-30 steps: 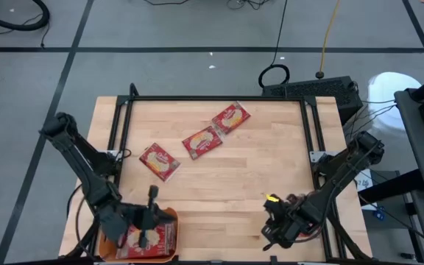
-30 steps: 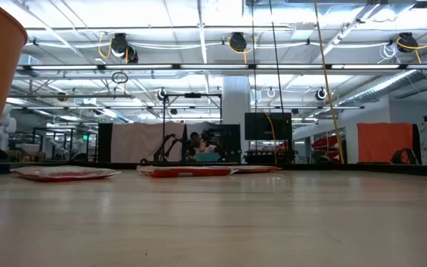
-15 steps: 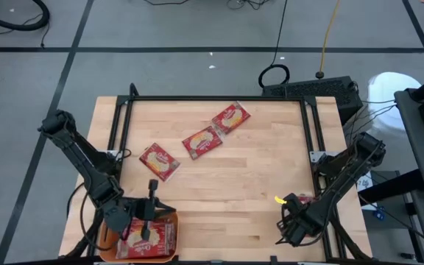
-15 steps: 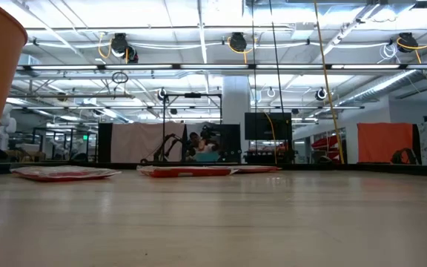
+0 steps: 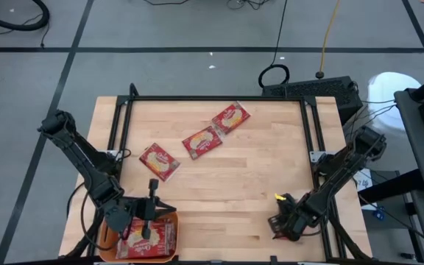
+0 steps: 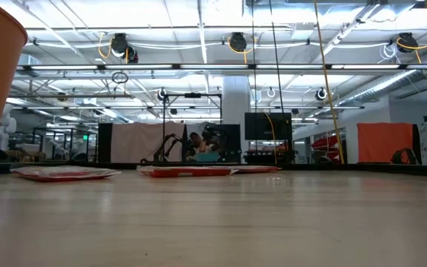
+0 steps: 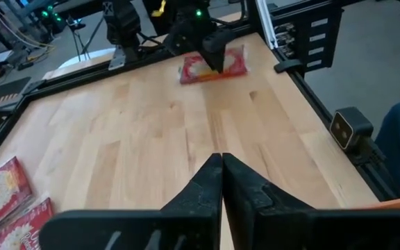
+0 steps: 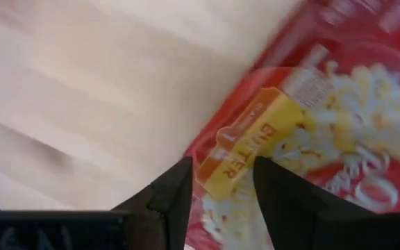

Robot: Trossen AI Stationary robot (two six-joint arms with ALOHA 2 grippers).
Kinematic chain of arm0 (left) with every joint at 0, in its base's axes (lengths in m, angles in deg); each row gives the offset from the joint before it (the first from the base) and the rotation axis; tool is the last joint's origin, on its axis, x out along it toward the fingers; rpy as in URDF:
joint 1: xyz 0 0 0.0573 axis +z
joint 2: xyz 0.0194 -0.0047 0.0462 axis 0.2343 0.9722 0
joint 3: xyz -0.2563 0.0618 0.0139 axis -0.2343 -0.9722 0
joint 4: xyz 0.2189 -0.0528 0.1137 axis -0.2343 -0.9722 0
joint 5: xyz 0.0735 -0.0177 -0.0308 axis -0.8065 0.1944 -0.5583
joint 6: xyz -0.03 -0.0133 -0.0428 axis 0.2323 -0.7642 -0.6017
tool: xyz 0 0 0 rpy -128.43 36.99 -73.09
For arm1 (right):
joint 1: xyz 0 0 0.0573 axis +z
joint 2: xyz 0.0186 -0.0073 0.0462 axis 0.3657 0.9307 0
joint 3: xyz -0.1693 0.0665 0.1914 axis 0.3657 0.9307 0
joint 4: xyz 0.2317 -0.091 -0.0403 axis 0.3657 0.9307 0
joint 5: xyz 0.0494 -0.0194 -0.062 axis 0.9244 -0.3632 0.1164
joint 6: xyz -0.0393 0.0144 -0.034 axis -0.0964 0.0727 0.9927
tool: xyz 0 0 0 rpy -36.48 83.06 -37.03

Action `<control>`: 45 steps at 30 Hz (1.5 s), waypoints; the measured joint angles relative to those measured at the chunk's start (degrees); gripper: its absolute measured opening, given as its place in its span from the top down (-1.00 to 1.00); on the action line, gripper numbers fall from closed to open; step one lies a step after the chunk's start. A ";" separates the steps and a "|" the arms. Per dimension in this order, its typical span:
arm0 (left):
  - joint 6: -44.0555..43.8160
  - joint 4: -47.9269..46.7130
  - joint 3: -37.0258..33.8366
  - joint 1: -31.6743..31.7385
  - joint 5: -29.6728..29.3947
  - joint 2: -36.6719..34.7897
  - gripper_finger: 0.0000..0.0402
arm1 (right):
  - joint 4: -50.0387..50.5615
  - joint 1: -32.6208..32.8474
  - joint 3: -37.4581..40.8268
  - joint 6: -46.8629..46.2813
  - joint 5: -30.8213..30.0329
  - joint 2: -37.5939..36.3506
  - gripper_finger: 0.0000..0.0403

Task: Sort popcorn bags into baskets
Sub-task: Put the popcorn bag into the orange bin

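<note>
- Left gripper (image 5: 152, 210): lower left of the high view, over the orange basket (image 5: 169, 218). Fingers clenched together, nothing between them (the left wrist view shows the two dark fingers (image 7: 207, 191) pressed flat against each other).
- Orange basket: at the bottom-left corner of the table (image 5: 256, 169). Popcorn bags (image 5: 152, 237) lie stacked inside it; their count cannot be told.
- Right gripper (image 5: 278, 223): lower right of the high view, low over the table's near edge. In the right wrist view its fingers (image 8: 169, 198) stand apart over a red popcorn bag (image 8: 304, 132) with a yellow "BUTTER" label. Whether they grip the bag cannot be told.
- That same bag (image 7: 214, 64) appears at the top centre of the left wrist view, by the far arm.
- Three loose popcorn bags lie flat on the table in the high view: one left of centre (image 5: 159, 160), one at centre (image 5: 202, 142), one toward the upper middle (image 5: 230, 118); the last two touch or overlap at a corner.
- Low view: the basket wall fills the left edge, with the packets (image 6: 65, 173) flat on the boards in the distance.
</note>
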 joint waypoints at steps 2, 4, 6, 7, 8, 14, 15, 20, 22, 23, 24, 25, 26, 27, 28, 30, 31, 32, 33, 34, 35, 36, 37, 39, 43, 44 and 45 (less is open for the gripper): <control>0.11 -0.04 0.00 -0.04 0.01 0.00 0.97 | -2.45 -0.69 0.09 0.67 -8.79 0.04 0.28; 0.11 0.00 0.00 -0.04 0.01 0.00 0.98 | -5.38 -1.56 0.20 3.47 -20.28 0.26 0.28; -0.07 -0.02 0.00 -0.04 0.01 0.00 0.97 | -7.72 -2.60 0.46 7.62 -27.88 0.68 0.28; -0.24 -0.02 0.00 -0.04 0.01 0.00 0.95 | -9.05 -3.21 0.47 10.34 -29.73 0.48 0.28; -0.45 0.00 0.00 -0.04 0.01 0.00 0.93 | -10.71 -3.97 0.44 13.06 -30.71 0.26 0.28; -2.02 -0.02 0.00 -0.04 0.01 0.00 0.87 | -16.15 -6.18 -1.00 31.32 -26.45 0.09 0.28; -2.12 -0.02 0.00 -0.04 0.01 0.00 0.88 | -16.50 -6.18 -1.68 34.97 -26.32 0.09 0.28; -2.47 -0.02 0.00 -0.01 0.01 0.00 0.95 | -16.80 -4.52 -3.46 53.93 -26.16 -0.02 0.28; -2.47 -0.04 0.00 0.17 0.01 0.00 0.97 | -16.60 -3.45 -3.50 61.06 -26.17 0.17 0.28; -2.47 -0.04 0.00 0.17 0.01 0.00 0.98 | -16.08 -2.97 -3.56 63.62 -26.22 0.41 0.28; -2.47 -0.04 0.00 0.17 -0.01 0.00 0.98 | -15.21 -2.52 -3.56 65.42 -26.27 0.76 0.28; -2.47 -0.04 0.00 0.17 -0.01 0.00 0.98 | -14.01 -2.26 -3.54 66.00 -26.23 1.15 0.28; -2.47 -0.04 0.00 0.23 0.00 0.00 0.97 | -13.02 -2.11 -3.54 66.15 -26.23 1.51 0.28; -2.48 -0.04 0.00 0.22 -0.01 0.00 0.95 | -12.25 -2.00 -3.54 66.22 -26.23 1.86 0.27; -2.49 -0.04 0.00 0.22 -0.03 0.00 0.93 | -11.78 -1.94 -3.54 66.56 -26.23 2.21 0.27; -2.49 -0.04 0.00 0.22 -0.40 0.00 0.89 | -11.56 -1.96 -3.54 68.37 -26.02 2.99 0.23; -2.49 -0.04 0.00 0.22 -0.43 0.00 0.88 | -11.54 -1.96 -3.54 69.34 -25.98 3.22 0.20; -2.49 -0.04 0.00 0.23 -0.49 0.00 0.88 | -11.54 -1.95 -3.54 70.42 -26.08 3.48 0.17; -2.49 -0.04 0.00 0.30 -0.63 0.00 0.88 | -11.54 -1.94 -3.54 71.33 -26.07 3.72 0.13; -2.49 -0.04 0.00 0.44 -0.74 0.00 0.88 | -11.50 -1.95 -3.54 71.82 -26.05 4.02 0.09; -2.49 -0.04 0.00 0.64 -0.80 0.00 0.88 | -10.82 -1.96 -3.54 71.94 -25.94 4.39 0.05; -2.49 -0.04 0.00 0.87 -0.84 0.00 0.88 | -9.79 -1.96 -3.54 71.89 -25.08 4.84 0.01; -2.51 -0.04 0.00 1.08 -0.86 0.00 0.88 | -8.61 -1.96 -3.54 71.64 -24.24 5.32 -0.02; -2.50 -0.04 0.00 1.50 -0.86 0.01 0.87 | -7.23 -1.96 -3.56 71.62 -23.76 6.09 -0.04; -2.51 -0.05 0.00 2.45 -0.82 0.02 0.87 | -6.62 -1.94 -3.69 72.18 -25.36 7.49 0.01; -2.51 -0.07 0.00 2.64 -0.84 0.02 0.87 | -6.65 -1.94 -3.69 72.32 -25.89 7.73 0.05; -2.51 -0.04 0.00 2.83 -0.84 0.00 0.87 | -6.77 -1.94 -3.69 72.56 -26.51 8.01 0.10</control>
